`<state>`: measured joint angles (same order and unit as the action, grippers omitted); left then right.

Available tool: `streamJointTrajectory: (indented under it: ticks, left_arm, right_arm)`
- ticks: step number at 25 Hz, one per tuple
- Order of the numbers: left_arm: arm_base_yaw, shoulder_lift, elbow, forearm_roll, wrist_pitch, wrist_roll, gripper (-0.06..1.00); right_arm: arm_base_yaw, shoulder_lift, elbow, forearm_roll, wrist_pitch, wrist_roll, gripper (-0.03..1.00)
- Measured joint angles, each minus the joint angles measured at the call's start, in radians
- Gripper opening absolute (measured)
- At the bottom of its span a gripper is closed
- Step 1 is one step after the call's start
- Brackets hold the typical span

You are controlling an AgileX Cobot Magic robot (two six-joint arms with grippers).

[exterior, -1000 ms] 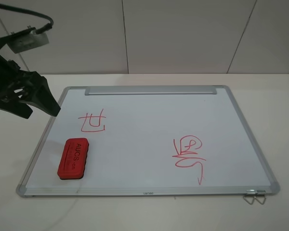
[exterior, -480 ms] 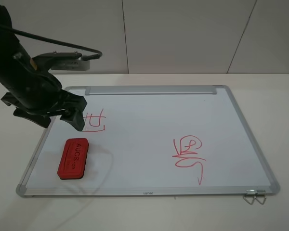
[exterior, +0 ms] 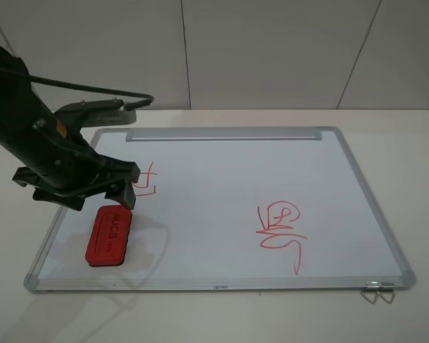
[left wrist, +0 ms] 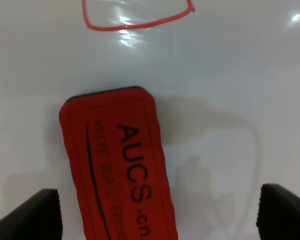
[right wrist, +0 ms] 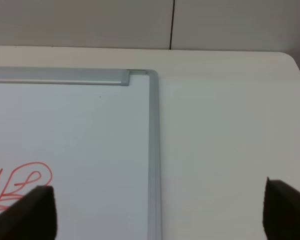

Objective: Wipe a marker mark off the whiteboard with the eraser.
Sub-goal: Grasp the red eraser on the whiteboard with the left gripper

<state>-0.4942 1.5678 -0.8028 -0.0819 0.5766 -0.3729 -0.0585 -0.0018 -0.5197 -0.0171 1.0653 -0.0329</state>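
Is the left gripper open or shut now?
Open. On the left gripper, the fingertips stand far apart, and the eraser lies between them, touching neither.

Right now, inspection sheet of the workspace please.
Surface: white table, whiteboard lying flat on it.
Job's things: eraser on the board's near left corner, untouched; marker mark partly hidden behind the left gripper.
Clutter: curly red scribble; metal clip at the near right corner.
Grippers: left gripper open, above the eraser; right gripper open, empty, facing the far right corner from a distance.
Cables: black cable above the left gripper.
Surroundings: pale panelled wall.
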Motion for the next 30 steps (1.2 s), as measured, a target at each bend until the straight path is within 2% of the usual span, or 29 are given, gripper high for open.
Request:
streamJointTrajectory:
  ticks: [13,30]
  left_arm:
    - [0.000,0.179,0.021,0.008,-0.038,-0.006,0.77]
    - [0.000,0.186,0.022,0.033,-0.102,-0.006,0.77]
  right_arm:
    - [0.000,0.000,0.000,0.000,0.000,0.000,0.71]
    - [0.000,0.000,0.000,0.000,0.000,0.000,0.71]
